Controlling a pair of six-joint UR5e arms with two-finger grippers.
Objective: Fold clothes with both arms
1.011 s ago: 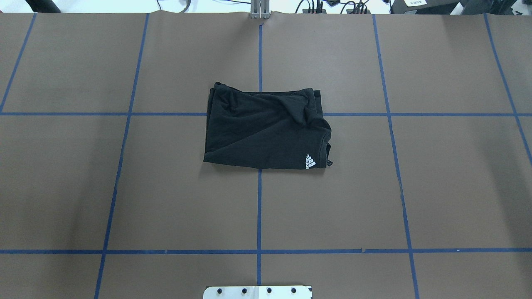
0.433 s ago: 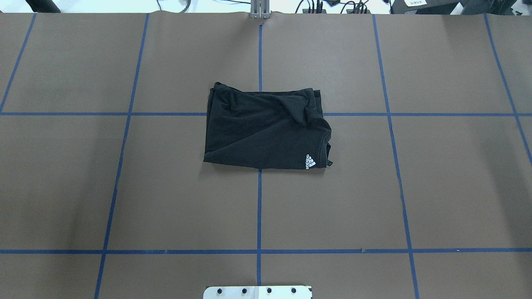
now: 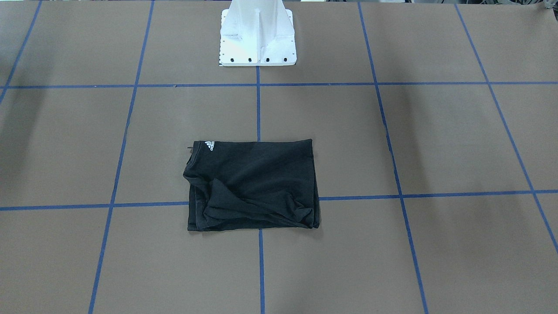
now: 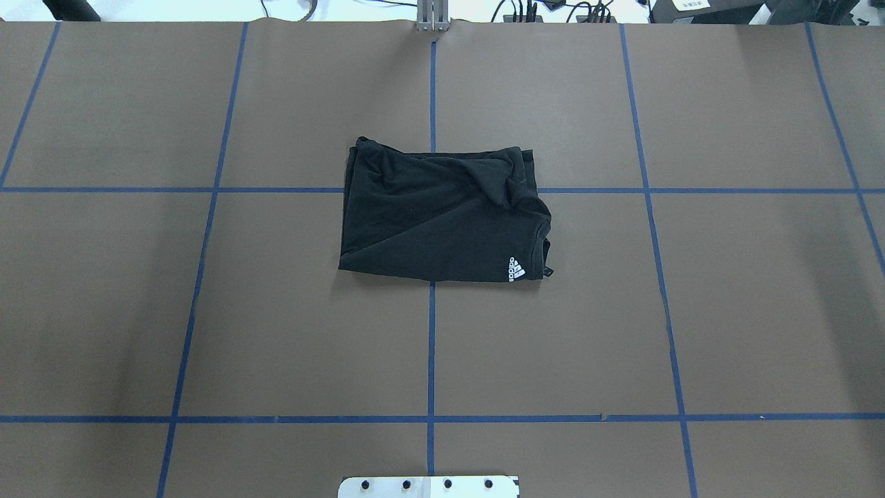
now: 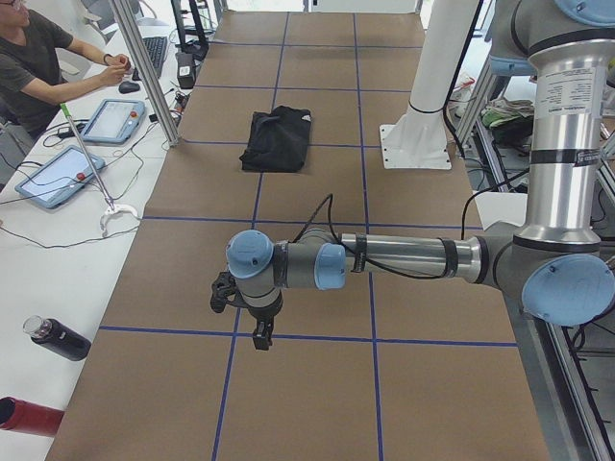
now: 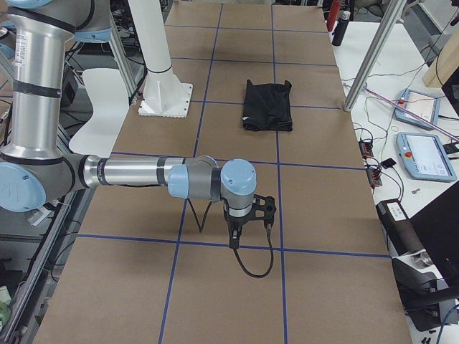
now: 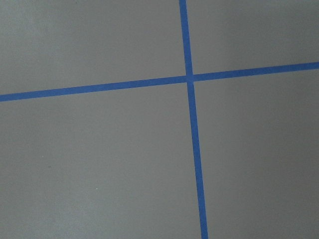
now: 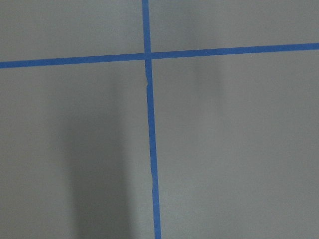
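— While both arms are hanging well away from it, where is the T-shirt [image 4: 435, 221] lying?

— It is lying flat on the table [image 4: 726, 311], straight out in front of the white pedestal [image 3: 258, 35], folded into a compact rectangle. The white collar logo [image 4: 517, 269] is showing on the corner nearest the pedestal, toward the robot's right.

— And the pincers?

— The left pincer [image 5: 260, 338] is pointing down over bare table far out on the pedestal's left side, and the right pincer [image 6: 234, 241] is doing the same on the pedestal's right side. Both are showing only in the side views, so I cannot tell whether their fingers are spread or pressed together. Neither is touching the cloth. The wrist views are showing only brown table and blue tape [image 7: 192, 124].

— How is the shirt going to handle?

— I am judging it light, soft and limp. Its stacked layers will be sliding over one another, and nothing will be holding its shape once lifted. The edge facing away from the pedestal is bunching into loose ridges.

— So where should they be taking hold?

— If another fold is wanted, I am thinking each pincer should be pinching one corner of the same edge. Each should be biting through every layer, low against the table, and both should be lifting together so the cloth is not sagging or twisting.
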